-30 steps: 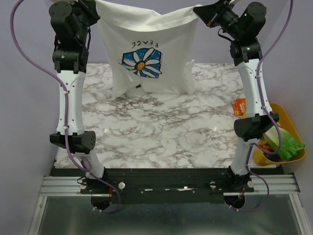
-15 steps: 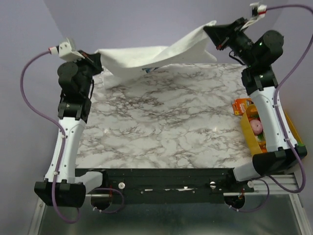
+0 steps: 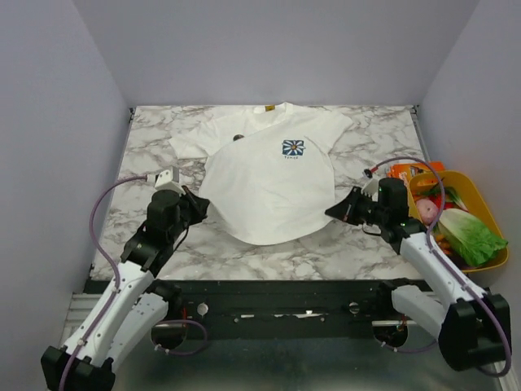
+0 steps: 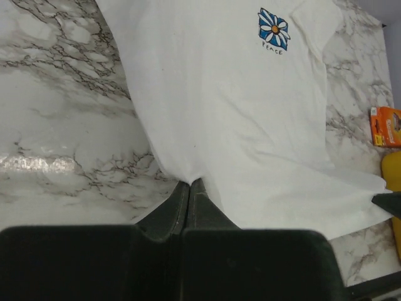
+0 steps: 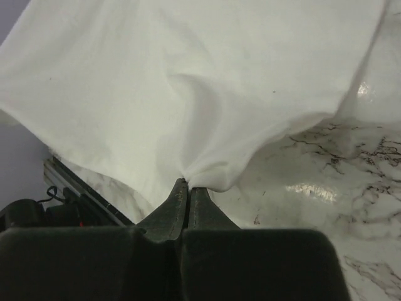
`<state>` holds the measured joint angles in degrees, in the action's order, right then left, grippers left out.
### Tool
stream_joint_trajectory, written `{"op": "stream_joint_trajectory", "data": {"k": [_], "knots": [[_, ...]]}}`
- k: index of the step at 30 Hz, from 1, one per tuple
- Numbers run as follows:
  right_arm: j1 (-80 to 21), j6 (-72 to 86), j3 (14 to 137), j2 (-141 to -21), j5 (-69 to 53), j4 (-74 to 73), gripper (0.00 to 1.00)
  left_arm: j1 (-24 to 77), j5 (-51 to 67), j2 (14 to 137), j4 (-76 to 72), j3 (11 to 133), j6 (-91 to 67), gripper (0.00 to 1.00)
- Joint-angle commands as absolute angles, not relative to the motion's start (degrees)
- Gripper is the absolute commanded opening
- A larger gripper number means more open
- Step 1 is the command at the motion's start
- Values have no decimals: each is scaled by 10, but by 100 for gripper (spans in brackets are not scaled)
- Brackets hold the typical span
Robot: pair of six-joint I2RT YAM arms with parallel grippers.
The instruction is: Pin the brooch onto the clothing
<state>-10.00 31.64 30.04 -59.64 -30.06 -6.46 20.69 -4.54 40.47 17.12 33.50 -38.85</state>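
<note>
Marble tabletop (image 3: 163, 163) is filling the scene, with plain purple-grey walls around it. Over on the left, the left gripper (image 3: 198, 208) is clamping fully shut on the near-left corner of the T-shirt (image 3: 269, 187) hem, with fabric bunching right at its tips. The shirt is lying spread out face up, neck toward the far wall and hem toward the arms.

A tiny dark dot I'm taking for the brooch (image 3: 238, 137) is sitting by the shoulder, left of the collar and well apart from both grippers. It's too small to tell if it's pinned through or just resting there. The flower print (image 3: 293, 147) is showing on the chest just right of that.

On the right, the right gripper (image 3: 334, 211) is squeezing closed on the near-right hem corner, lifting the cloth into a little fold. Past it, an orange packet (image 3: 399, 173) and a yellow tub (image 3: 488, 259) of veg are sitting off the shirt.

My read: the laying-out is looking basically done. Letting go of the hem and the actual pinning are looking like what's left.
</note>
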Motion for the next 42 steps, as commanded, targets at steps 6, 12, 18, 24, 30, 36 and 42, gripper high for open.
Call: {"op": "stream_joint_trajectory", "data": {"k": [6, 12, 18, 24, 30, 36, 42], "knots": [[-96, 385, 289, -443, -220, -302, 0, 239, -68, 308, 358, 302, -511, 0], [-97, 396, 309, -446, -171, -423, 0, 274, -38, 334, 401, 298, -555, 0], [-97, 403, 325, -445, -132, -506, 0, 310, -54, 361, 460, 301, -597, 0], [-97, 407, 337, -430, -103, -564, 0, 323, -40, 385, 488, 299, -611, 0], [-97, 413, 352, -441, -55, -602, 1, 335, -32, 417, 497, 292, -620, 0], [-97, 403, 355, -457, -41, -606, 1, 360, -33, 414, 501, 272, -652, 0], [-97, 362, 357, -469, -103, -595, 3, 360, -68, 402, 526, 295, -650, 16]]}}
